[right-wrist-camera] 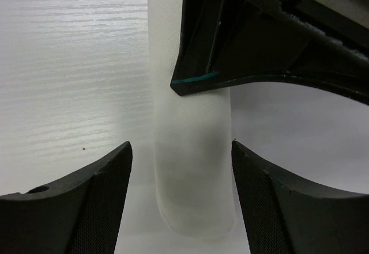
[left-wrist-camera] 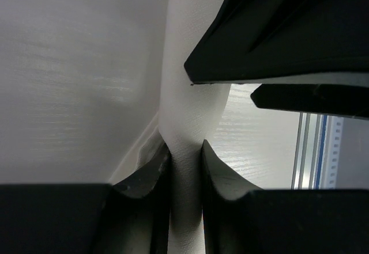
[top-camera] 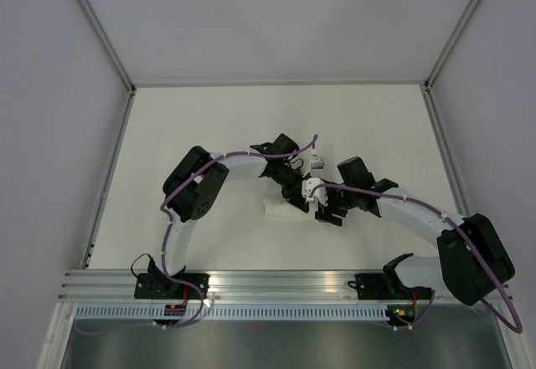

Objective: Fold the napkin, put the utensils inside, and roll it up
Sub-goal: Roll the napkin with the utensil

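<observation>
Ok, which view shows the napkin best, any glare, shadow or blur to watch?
Top external: even light, no glare, but the white napkin nearly vanishes against the pale table. Left wrist: the left tool is close, soft-focused and black without detail, cloth pinched in it. Right wrist: sharpest view; the napkin's end darkens in shadow inside the open right tool.

The napkin is soft matt cloth, the table faintly grained, the right hand matt black plastic
</observation>
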You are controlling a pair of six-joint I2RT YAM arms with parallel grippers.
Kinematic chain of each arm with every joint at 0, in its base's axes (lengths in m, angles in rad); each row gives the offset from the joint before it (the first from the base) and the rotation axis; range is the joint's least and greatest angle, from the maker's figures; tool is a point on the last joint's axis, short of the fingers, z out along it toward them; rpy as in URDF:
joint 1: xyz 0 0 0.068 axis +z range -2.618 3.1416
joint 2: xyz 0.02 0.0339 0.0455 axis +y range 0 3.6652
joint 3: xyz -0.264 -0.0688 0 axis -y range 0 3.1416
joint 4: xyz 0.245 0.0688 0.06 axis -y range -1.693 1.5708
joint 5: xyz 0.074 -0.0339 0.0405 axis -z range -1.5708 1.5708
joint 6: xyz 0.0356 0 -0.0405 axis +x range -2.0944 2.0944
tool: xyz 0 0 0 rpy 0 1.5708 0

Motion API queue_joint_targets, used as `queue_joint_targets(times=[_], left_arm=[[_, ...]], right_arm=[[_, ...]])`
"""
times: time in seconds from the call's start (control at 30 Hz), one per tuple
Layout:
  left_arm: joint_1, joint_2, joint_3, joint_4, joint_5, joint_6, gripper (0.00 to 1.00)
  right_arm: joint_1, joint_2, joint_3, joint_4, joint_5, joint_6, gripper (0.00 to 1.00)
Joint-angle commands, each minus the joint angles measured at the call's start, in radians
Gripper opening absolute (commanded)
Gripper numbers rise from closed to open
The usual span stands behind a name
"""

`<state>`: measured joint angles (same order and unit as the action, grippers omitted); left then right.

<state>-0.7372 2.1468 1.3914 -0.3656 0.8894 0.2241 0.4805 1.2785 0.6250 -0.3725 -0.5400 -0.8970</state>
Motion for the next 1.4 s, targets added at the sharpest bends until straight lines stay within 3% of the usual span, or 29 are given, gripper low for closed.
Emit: queue_joint_targets(times=[0.0, 0.43, 0.67, 0.77, 0.97, 1.07, 1.27, 1.37], left_arm=[[-0.011, -0.015, -0.023, -0.033, -0.058, -0.023, 0.02], [-0.008, 0.054, 0.060, -0.159, 0.037, 0.020, 0.02], [0.005, 0.166, 0.201, -0.328, 0.144, 0.055, 0.02], [0.019, 0.180, 0.215, -0.345, 0.163, 0.058, 0.06], [0.079, 0.091, 0.152, -0.188, 0.190, -0.029, 0.29], [0.105, 0.041, 0.129, -0.116, 0.197, -0.072, 0.37], [0.160, -0.053, 0.058, 0.036, 0.207, -0.178, 0.40], [0.197, -0.125, -0.026, 0.174, 0.140, -0.261, 0.39]], right_arm=[[0.027, 0.030, 0.005, 0.095, 0.034, 0.016, 0.75], [0.070, 0.136, 0.016, 0.162, 0.106, 0.017, 0.59], [0.070, 0.194, 0.056, 0.106, 0.114, 0.004, 0.36], [0.070, 0.225, 0.084, 0.044, 0.106, -0.013, 0.33], [0.060, 0.313, 0.154, -0.098, 0.055, -0.056, 0.26], [0.041, 0.375, 0.214, -0.180, 0.020, -0.083, 0.24], [0.001, 0.479, 0.311, -0.315, -0.032, -0.141, 0.23], [-0.022, 0.534, 0.367, -0.384, -0.063, -0.172, 0.22]])
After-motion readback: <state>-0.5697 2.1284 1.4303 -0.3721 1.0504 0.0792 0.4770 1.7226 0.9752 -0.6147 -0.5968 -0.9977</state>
